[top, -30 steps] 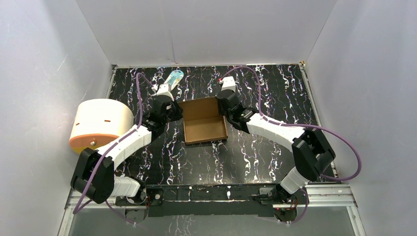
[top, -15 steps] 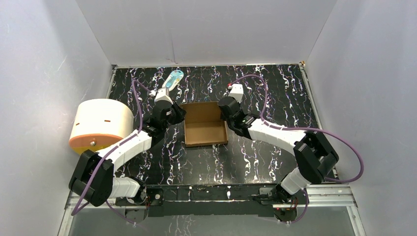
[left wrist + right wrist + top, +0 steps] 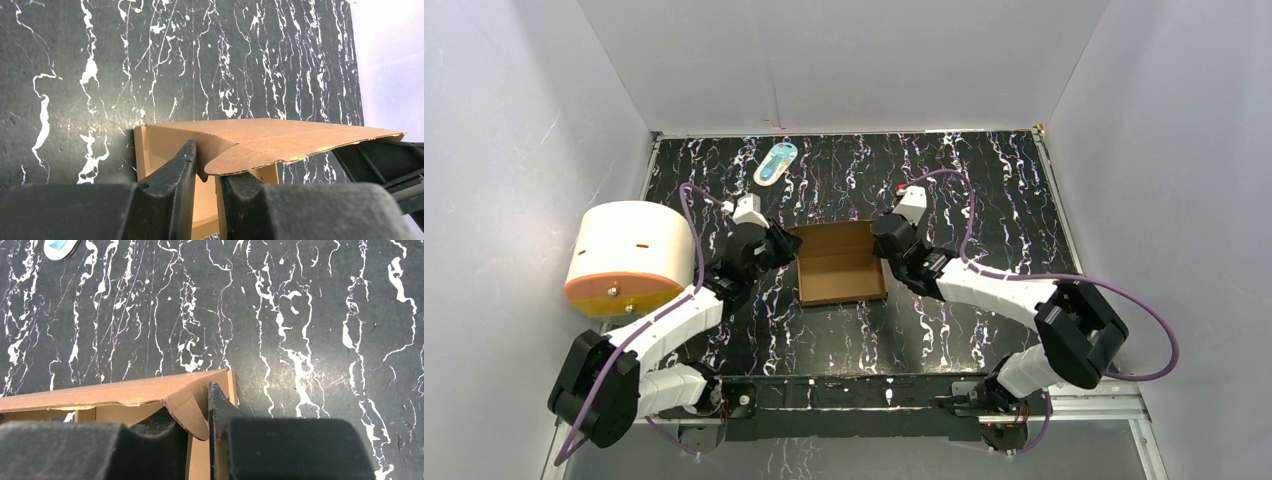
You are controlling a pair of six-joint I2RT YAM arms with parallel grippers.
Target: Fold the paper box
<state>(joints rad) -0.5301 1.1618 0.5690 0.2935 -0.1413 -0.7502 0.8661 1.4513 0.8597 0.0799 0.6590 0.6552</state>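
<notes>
Both arms sit closer to their bases now, shallow brown cardboard paper box (image 3: 839, 278) dragged along, lying between left pincer (image 3: 206, 162) and right pincer (image 3: 196, 407). Each straddles an end of its long flap (image 3: 300, 142), jaws barely parted, grip unclear. Risk: slack jaws let flap spring back.

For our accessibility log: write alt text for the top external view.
A shallow brown cardboard box sits open on a black, white-veined table, the left gripper at its left wall and the right gripper at its right wall. A white-and-orange cylinder lies at the left, a teal-white packet near the far edge.
</notes>
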